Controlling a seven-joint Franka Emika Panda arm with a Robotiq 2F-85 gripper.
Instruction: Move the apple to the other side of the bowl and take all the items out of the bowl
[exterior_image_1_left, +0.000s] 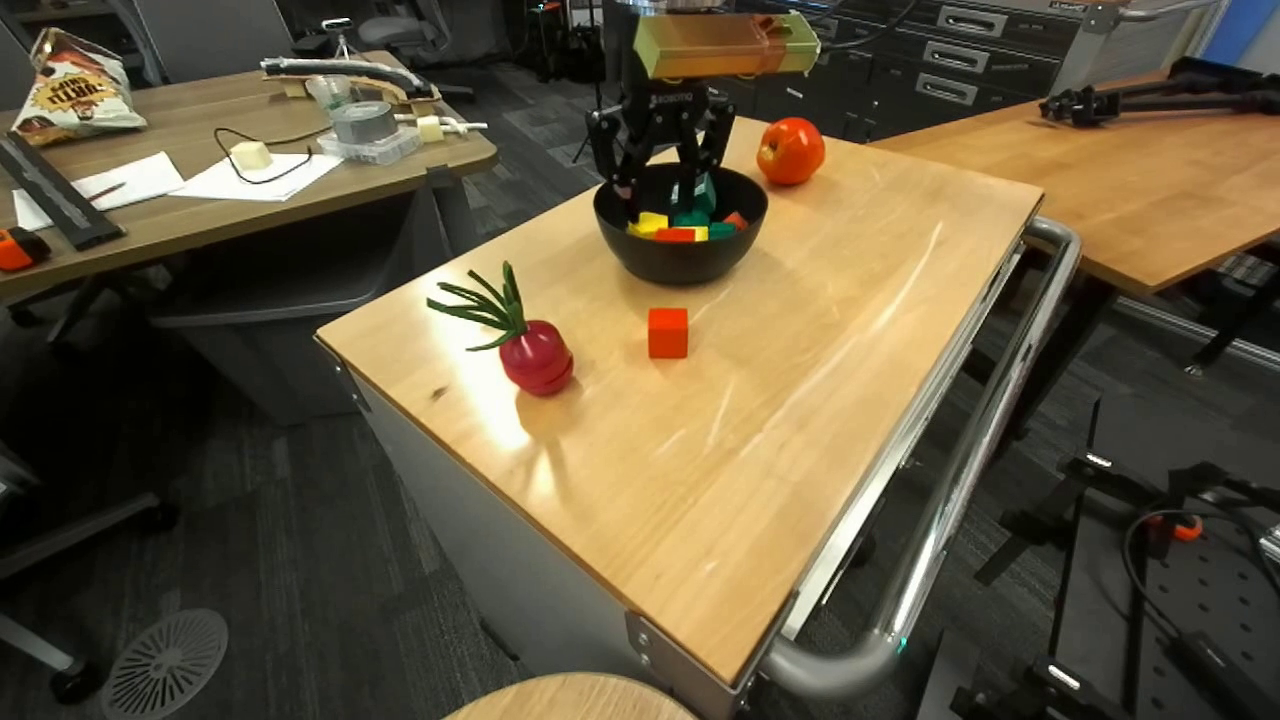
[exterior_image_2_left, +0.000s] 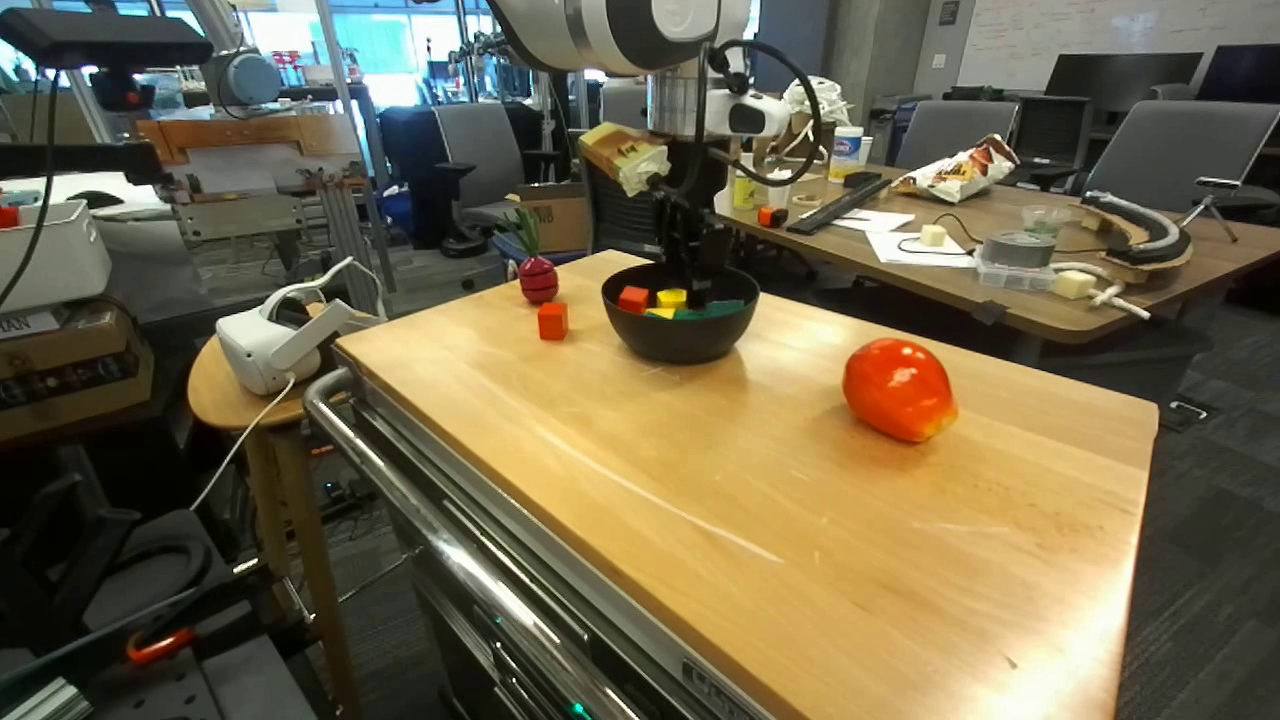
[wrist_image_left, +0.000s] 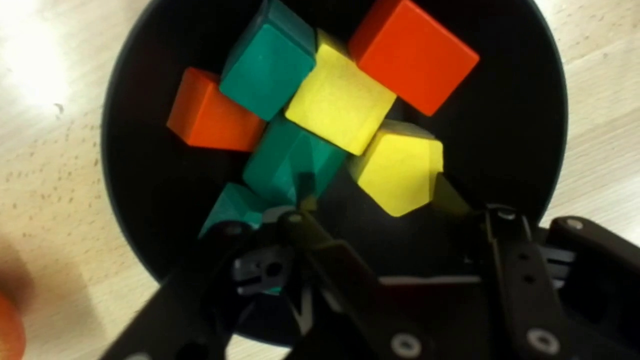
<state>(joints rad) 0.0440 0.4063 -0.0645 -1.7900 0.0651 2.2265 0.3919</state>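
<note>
Left to right, both exterior views: purple-red radish (exterior_image_1_left: 537, 358), green leaves up, near an edge of the table (exterior_image_1_left: 800, 340); red cube (exterior_image_1_left: 668, 333) near it, apart; black bowl (exterior_image_1_left: 682, 262) with red, yellow and green blocks (wrist_image_left: 340, 102) inside. Fingers (wrist_image_left: 330, 247) are down inside the bowl, spread, a clear gap between them in the wrist view; a yellow block (wrist_image_left: 401, 171) lies close by one fingertip, contact cannot be told. Apple (exterior_image_1_left: 791, 152) on the table, right of and outside the bowl.
</note>
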